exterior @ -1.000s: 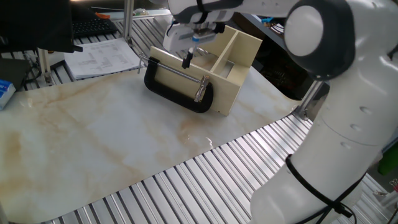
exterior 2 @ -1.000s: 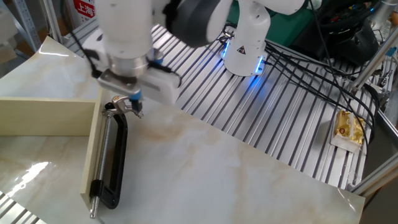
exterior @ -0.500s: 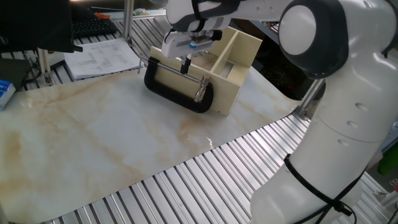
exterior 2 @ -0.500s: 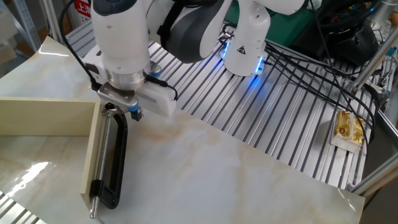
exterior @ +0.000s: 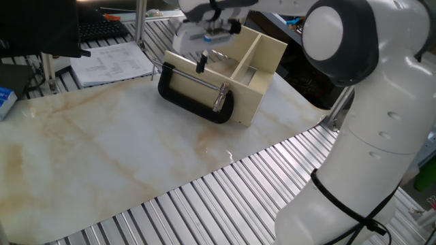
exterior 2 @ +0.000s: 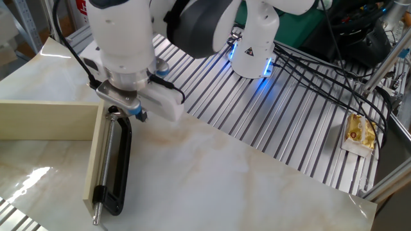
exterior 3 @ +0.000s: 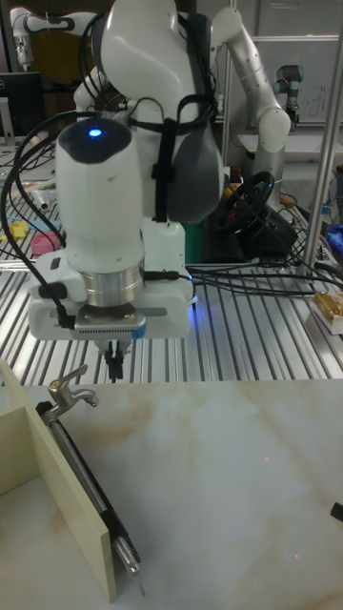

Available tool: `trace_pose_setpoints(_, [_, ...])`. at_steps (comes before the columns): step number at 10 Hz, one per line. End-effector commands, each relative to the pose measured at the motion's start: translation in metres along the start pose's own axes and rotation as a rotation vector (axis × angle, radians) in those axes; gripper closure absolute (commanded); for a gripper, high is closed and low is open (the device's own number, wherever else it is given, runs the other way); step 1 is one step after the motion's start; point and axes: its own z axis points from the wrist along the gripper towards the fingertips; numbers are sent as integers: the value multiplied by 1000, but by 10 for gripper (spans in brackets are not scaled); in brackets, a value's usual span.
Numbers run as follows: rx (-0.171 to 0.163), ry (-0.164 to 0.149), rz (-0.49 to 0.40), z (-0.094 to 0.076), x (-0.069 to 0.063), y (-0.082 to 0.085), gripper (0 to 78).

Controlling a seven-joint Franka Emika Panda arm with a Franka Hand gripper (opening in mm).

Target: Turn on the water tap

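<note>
The water tap (exterior 3: pixel 69 396) is a small metal faucet at the top end of a black C-clamp (exterior 3: pixel 88 481) that lies against the wall of a beige open box (exterior: pixel 262 60). My gripper (exterior 3: pixel 114 364) hangs just above and to the right of the tap, apart from it, fingers together and shut on nothing. In the other fixed view the gripper (exterior 2: pixel 140 116) sits just right of the tap (exterior 2: pixel 115 111), over the clamp (exterior 2: pixel 121 168). In one fixed view the gripper (exterior: pixel 201 66) is above the clamp's screw rod (exterior: pixel 197 80), and the hand mostly hides the tap.
The clamp and box lie on a marble tabletop (exterior: pixel 102 156). Papers (exterior: pixel 112 62), a keyboard (exterior: pixel 102 28) and a blue box (exterior: pixel 5 101) lie beyond the table's far end. The arm's base (exterior 2: pixel 253 45), cables and a snack packet (exterior 2: pixel 361 133) are on the metal slats.
The hand has shifted slightly over the clamp's tap end. The clamp and box have not moved.
</note>
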Motion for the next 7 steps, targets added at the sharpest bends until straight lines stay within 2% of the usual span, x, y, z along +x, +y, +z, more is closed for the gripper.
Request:
trace_pose_setpoints(1, [13, 15, 9, -6, -4, 4, 776])
trace_pose_setpoints(2, [66, 8, 14, -6, -4, 4, 776])
trace_pose_setpoints(5, [66, 5, 26, -3, -3, 3, 776])
trace_pose_setpoints(7, [73, 15, 25, -3, -3, 3, 776])
